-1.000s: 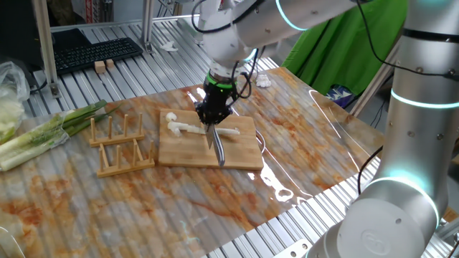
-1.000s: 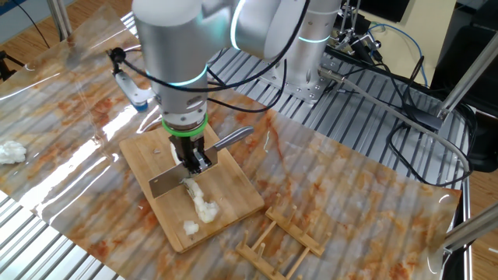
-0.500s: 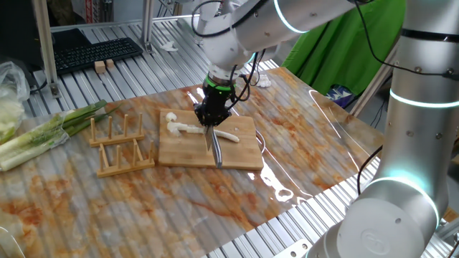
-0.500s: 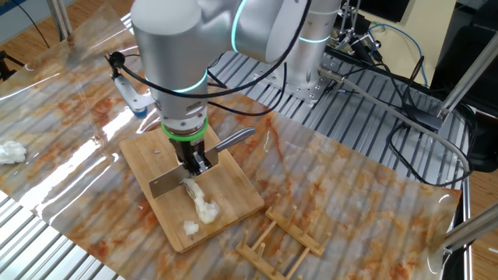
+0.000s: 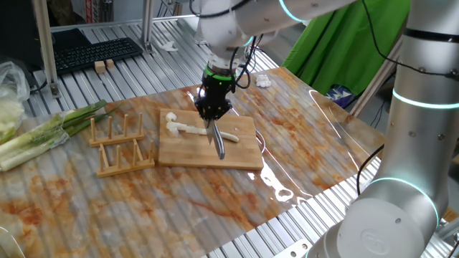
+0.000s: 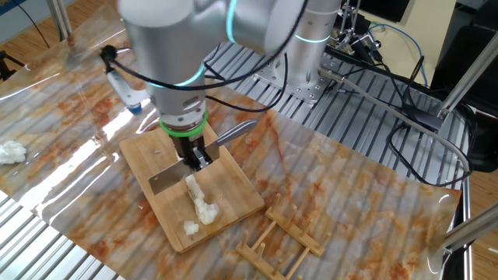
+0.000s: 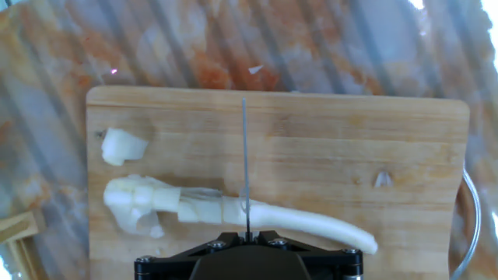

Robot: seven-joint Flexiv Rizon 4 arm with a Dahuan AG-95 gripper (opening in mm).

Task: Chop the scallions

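Claw point(image 5: 213, 120) clenched on the knife point(image 6: 175, 178), pointing straight down | blade held on edge above the scallions point(image 7: 233, 213) | scallions lie lengthwise on the wooden board point(image 7: 405, 155), one cut piece point(image 7: 123, 146) near its end edge

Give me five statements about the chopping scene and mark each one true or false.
1. The pincer is shut on the knife. True.
2. The scallions lie on the wooden board. True.
3. The wooden rack stands on the board. False: it stands on the table beside the board.
4. A loose white piece sits apart from the long stalk. True.
5. The bunch of green leafy stalks lies on the board. False: it lies off the board, beyond the rack.
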